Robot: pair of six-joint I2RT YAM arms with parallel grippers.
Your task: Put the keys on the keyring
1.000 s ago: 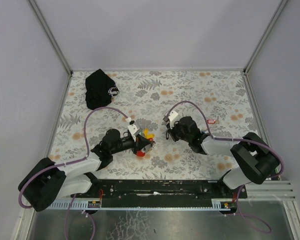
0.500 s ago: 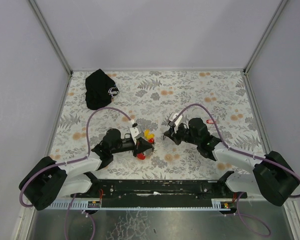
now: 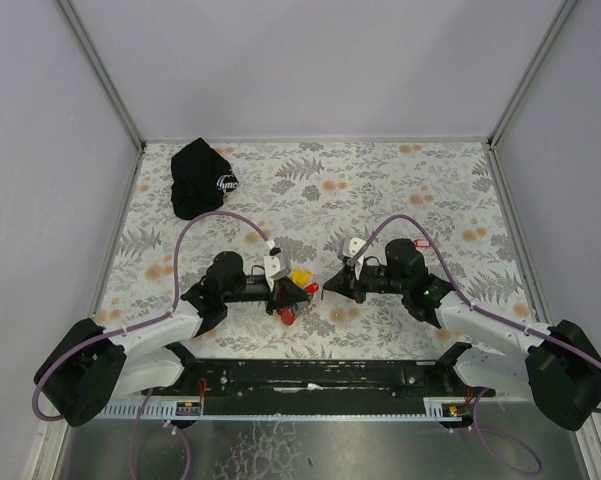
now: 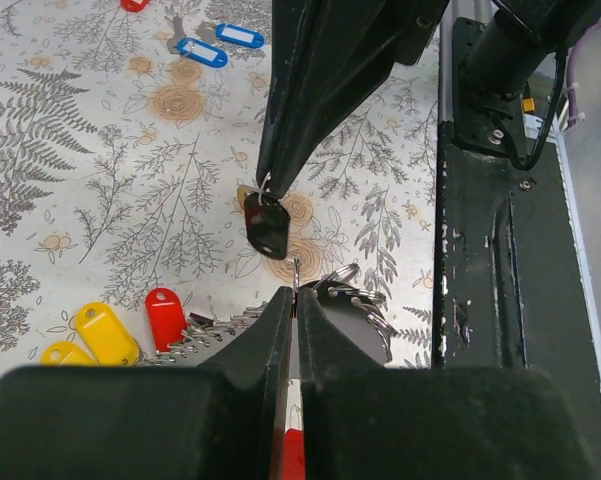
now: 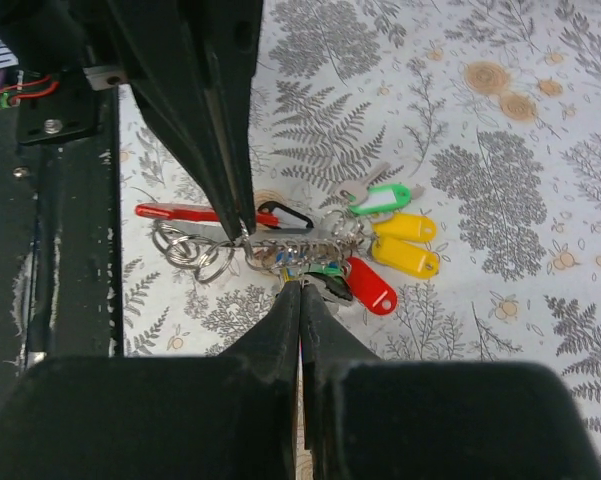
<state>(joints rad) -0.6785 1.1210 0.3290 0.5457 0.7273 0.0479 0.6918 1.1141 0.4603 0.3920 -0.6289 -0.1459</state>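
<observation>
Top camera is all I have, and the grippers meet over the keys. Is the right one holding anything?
Observer: Yes. The left wrist view shows the right gripper shut on a black key, which hangs from its tips.
Operator: And the left one?
Observer: In the right wrist view the left gripper is shut on the keyring.
Operator: Any keys lying loose?
Observer: Two blue keys lie on the table beyond the right gripper, apart from the keyring.
</observation>
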